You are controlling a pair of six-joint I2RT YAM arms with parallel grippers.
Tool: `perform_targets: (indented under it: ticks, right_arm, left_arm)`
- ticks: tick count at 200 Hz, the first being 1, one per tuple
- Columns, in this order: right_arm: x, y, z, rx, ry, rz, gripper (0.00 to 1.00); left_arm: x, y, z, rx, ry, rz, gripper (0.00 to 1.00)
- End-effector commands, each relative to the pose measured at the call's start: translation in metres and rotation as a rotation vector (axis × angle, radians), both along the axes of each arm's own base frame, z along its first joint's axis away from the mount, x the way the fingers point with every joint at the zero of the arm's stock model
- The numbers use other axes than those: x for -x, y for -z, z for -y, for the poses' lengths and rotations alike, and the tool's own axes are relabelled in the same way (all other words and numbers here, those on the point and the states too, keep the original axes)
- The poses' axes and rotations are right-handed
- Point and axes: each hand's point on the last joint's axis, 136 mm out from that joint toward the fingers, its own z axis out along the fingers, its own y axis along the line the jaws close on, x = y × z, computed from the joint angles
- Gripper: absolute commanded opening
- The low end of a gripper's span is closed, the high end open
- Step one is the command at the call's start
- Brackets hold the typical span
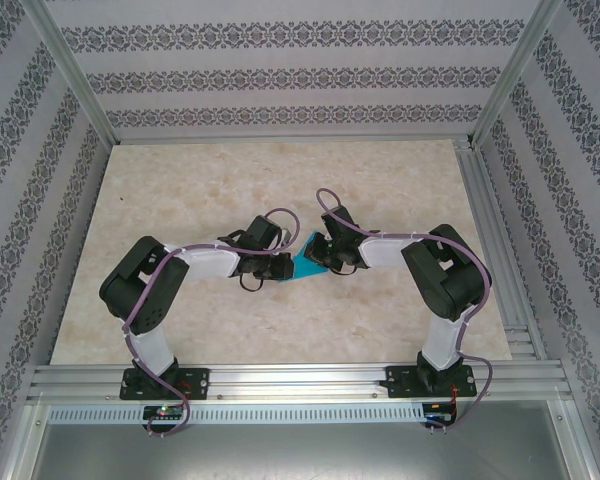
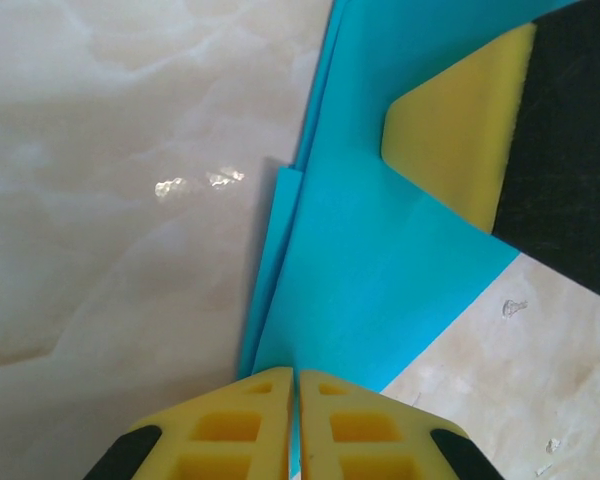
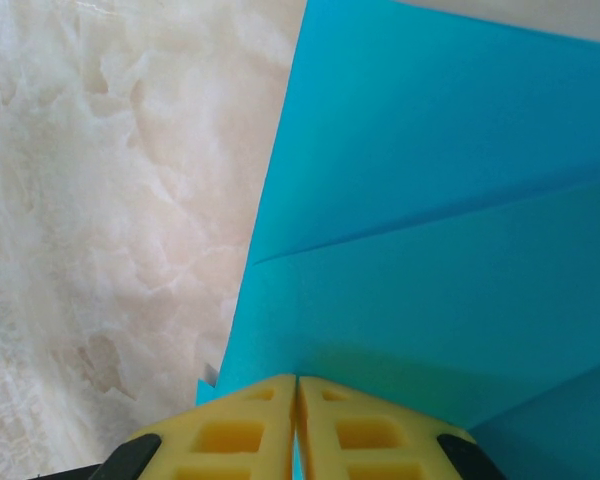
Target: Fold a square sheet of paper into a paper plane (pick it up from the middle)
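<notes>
Left fingers (image 2: 242, 432), right fingers (image 3: 236, 432) around paper (image 2: 380, 270)

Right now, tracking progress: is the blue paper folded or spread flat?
Folded: the turquoise paper shows layered edges and creases, pinched by left gripper and right gripper.

A robotics lab enclosure: aluminium frame (image 1: 300, 381), patterned walls (image 1: 300, 62), marble-look table (image 1: 210, 185), left arm (image 1: 148, 290) and right arm (image 1: 448, 278).

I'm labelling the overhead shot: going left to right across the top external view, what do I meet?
left arm → left gripper → folded blue paper → right gripper → right arm
</notes>
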Motion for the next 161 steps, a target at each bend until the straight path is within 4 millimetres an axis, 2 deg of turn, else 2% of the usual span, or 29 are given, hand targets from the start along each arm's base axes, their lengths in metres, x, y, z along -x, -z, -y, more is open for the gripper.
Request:
perform_targets:
  ticks: [1,23,46,60,100,161]
  right_arm:
    - [0.033,0.055,0.036,0.174,0.035,-0.166,0.12]
    - [0.033,0.056,0.037,0.176,0.039,-0.169,0.12]
    - [0.033,0.056,0.037,0.177,0.039,-0.170,0.11]
    - [0.033,0.056,0.037,0.177,0.039,-0.168,0.11]
    - [0.034,0.057,0.038,0.181,0.039,-0.172,0.11]
    - [0.034,0.057,0.038,0.182,0.041,-0.174,0.11]
  left_arm:
    - [0.014,0.022,-0.018,-0.084,-0.001,-0.086,0.12]
    - [0.018,0.023,-0.025,-0.086,-0.011,-0.097,0.11]
    - [0.018,0.003,-0.018,-0.022,0.007,-0.074,0.12]
    - [0.020,-0.002,-0.019,-0.015,0.009,-0.066,0.12]
    - [0.034,0.018,-0.029,-0.065,0.022,-0.127,0.12]
    - [0.041,0.032,-0.051,-0.177,-0.012,-0.156,0.12]
